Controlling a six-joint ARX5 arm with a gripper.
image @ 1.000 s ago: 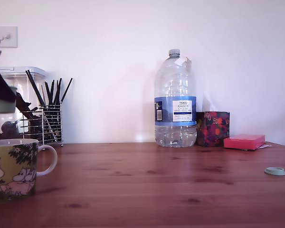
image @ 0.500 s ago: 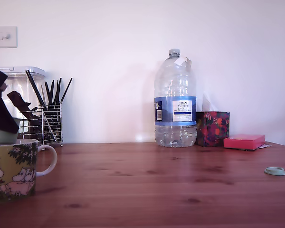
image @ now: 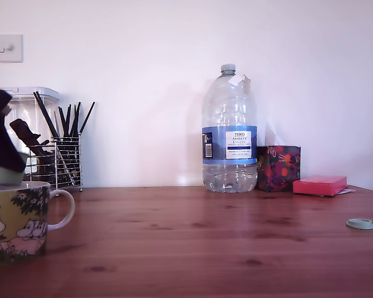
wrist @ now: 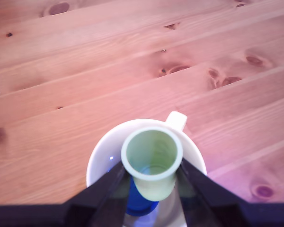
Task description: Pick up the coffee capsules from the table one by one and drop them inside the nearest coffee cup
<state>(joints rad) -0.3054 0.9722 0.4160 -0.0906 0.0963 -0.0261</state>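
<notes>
The olive-green coffee cup (image: 18, 220) with white cartoon figures stands on the table (image: 193, 242) at the exterior view's far left. My gripper (image: 8, 174) hangs right over its mouth, shut on the pale green coffee capsule (image: 10, 177), which is just above the rim. In the wrist view the pale green capsule (wrist: 151, 158) sits mouth-up between my gripper's (wrist: 151, 176) dark fingers (wrist: 106, 187), centred over the cup's white rim (wrist: 97, 158). The dark blue capsule (wrist: 141, 204) lies inside the cup, partly hidden beneath the green one.
Behind the cup stand a clear canister (image: 31, 124) and a wire holder of black sticks (image: 67, 155). A large water bottle (image: 229, 130), a patterned box (image: 278, 167) and a pink pad (image: 319, 184) line the back. A pale green disc (image: 360, 223) lies at the exterior view's right.
My gripper came down with the pale green capsule from well above the cup to just over its rim. It has barely moved in the last half second.
</notes>
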